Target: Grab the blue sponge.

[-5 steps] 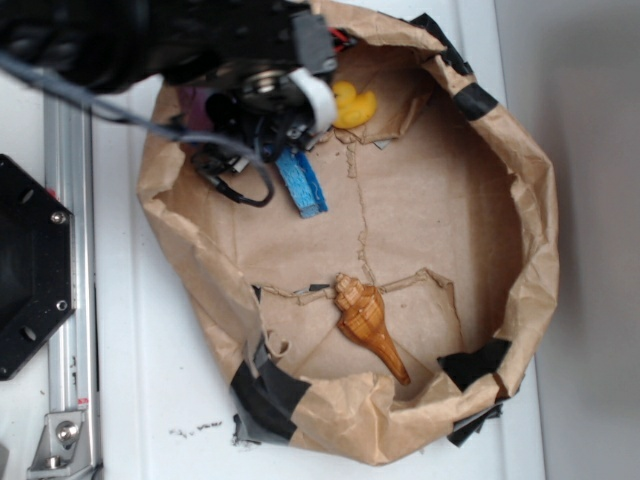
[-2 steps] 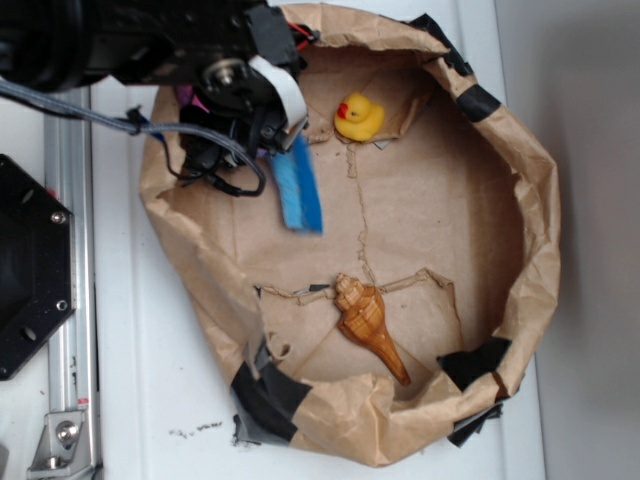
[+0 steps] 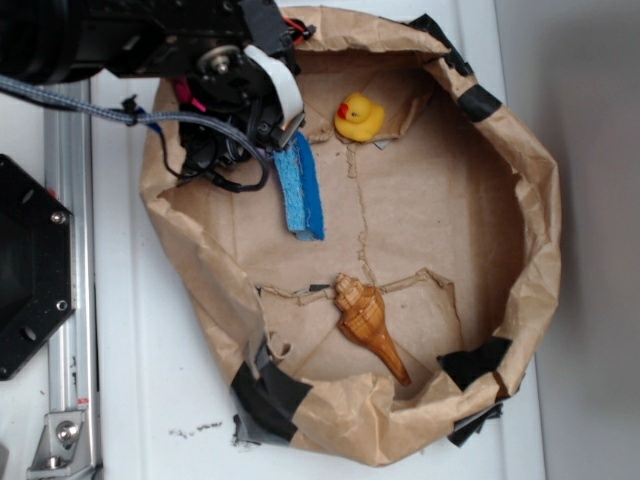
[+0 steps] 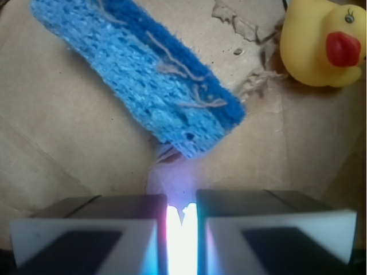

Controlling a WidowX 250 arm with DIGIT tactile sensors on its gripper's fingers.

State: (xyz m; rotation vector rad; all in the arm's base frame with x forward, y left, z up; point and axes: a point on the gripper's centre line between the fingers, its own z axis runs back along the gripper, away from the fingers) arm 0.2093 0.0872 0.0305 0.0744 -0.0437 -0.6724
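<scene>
The blue sponge (image 3: 300, 190) lies flat on the brown paper inside the paper-walled ring, its upper end right beside my gripper (image 3: 281, 131). In the wrist view the sponge (image 4: 137, 74) lies diagonally ahead of the gripper (image 4: 182, 229), apart from the fingertips, with loose paper fibres on it. The jaws stand almost together with only a narrow bright slit between them, and nothing is held in them. The arm hides the ring's upper left corner.
A yellow rubber duck (image 3: 358, 116) sits just right of the gripper and shows at the top right of the wrist view (image 4: 321, 46). A brown conch shell (image 3: 368, 325) lies lower in the ring. The crumpled paper wall (image 3: 540, 230) encloses everything.
The arm has moved left and uncovered the duck. The sponge has shifted from a tilted pose under the gripper to lying flat, more fully in view.
</scene>
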